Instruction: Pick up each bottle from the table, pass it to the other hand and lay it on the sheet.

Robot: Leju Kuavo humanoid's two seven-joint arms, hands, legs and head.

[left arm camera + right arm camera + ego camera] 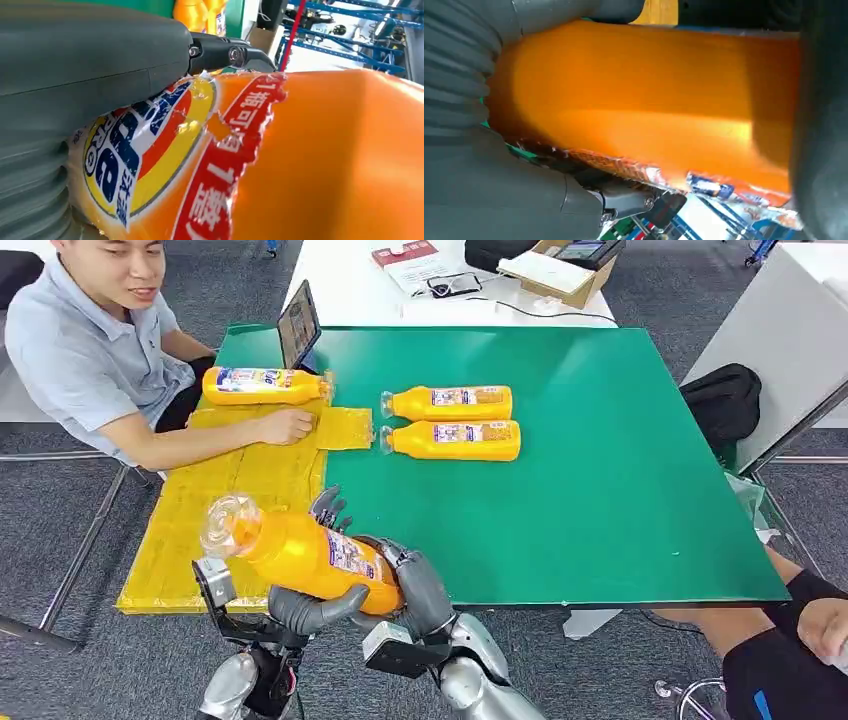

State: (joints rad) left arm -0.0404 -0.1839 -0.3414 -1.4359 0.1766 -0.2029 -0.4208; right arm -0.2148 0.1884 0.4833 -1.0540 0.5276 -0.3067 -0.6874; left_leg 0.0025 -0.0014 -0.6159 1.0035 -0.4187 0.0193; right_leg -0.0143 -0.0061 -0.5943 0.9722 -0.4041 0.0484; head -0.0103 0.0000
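Both hands grip one orange bottle (300, 553) above the table's (620, 490) near edge: left hand (305, 610) underneath, right hand (420, 590) at its base.

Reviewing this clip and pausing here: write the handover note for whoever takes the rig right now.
Left hand and right hand both grip the held bottle above the table's near edge, mid-handover, cap toward the yellow sheet.
Done: one bottle on the sheet lies at the far end, next to a person's hand.
Left: two bottles on the green table, the farther one and the nearer one, side by side.
Next: probably finish the pass and lay the held bottle on the sheet.
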